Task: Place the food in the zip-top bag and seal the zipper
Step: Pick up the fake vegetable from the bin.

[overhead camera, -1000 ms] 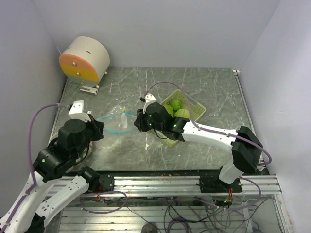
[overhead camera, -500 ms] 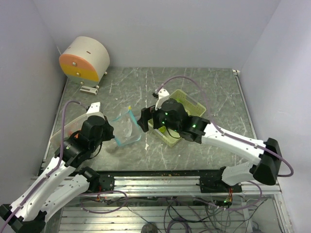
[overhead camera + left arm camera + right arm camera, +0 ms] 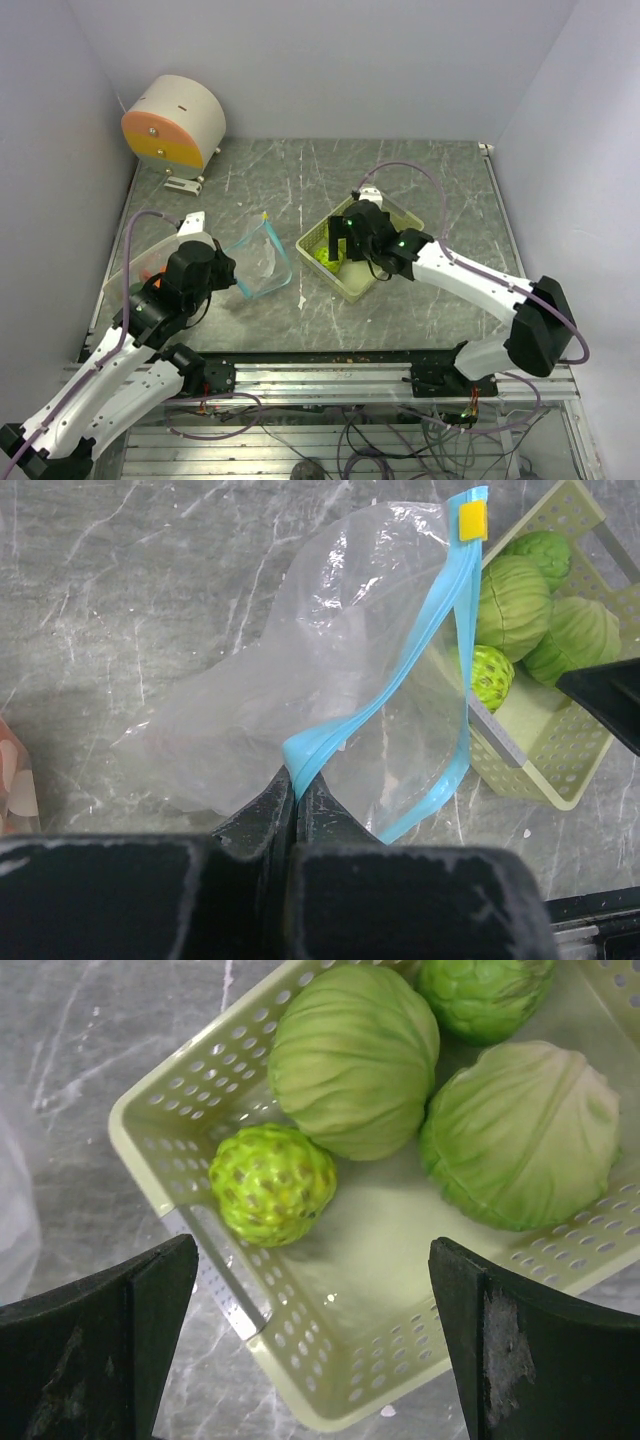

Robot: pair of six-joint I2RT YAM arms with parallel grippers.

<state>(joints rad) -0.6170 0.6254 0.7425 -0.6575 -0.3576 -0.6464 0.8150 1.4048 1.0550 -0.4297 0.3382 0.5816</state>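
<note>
A clear zip-top bag (image 3: 330,700) with a blue zipper and yellow slider (image 3: 472,520) lies left of the basket, its mouth gaping toward it; I see no food inside. My left gripper (image 3: 296,780) is shut on the blue zipper edge at the bag's near corner, also visible from above (image 3: 222,272). Several round green food pieces sit in the pale basket (image 3: 330,1360): three cabbages (image 3: 352,1060) (image 3: 520,1135) and a bumpy bright green one (image 3: 272,1185). My right gripper (image 3: 312,1250) hangs open over the basket's near corner, holding nothing.
A round white, orange and yellow device (image 3: 175,122) stands at the back left. A clear packet with something orange (image 3: 140,270) lies by the left wall. The basket (image 3: 358,288) sits mid-table, walls close the sides, and a metal rail (image 3: 340,375) runs along the front.
My right gripper opened wide and drew back from the bag's mouth to above the basket. The left arm lowered the bag a little and now holds it with the mouth open.
</note>
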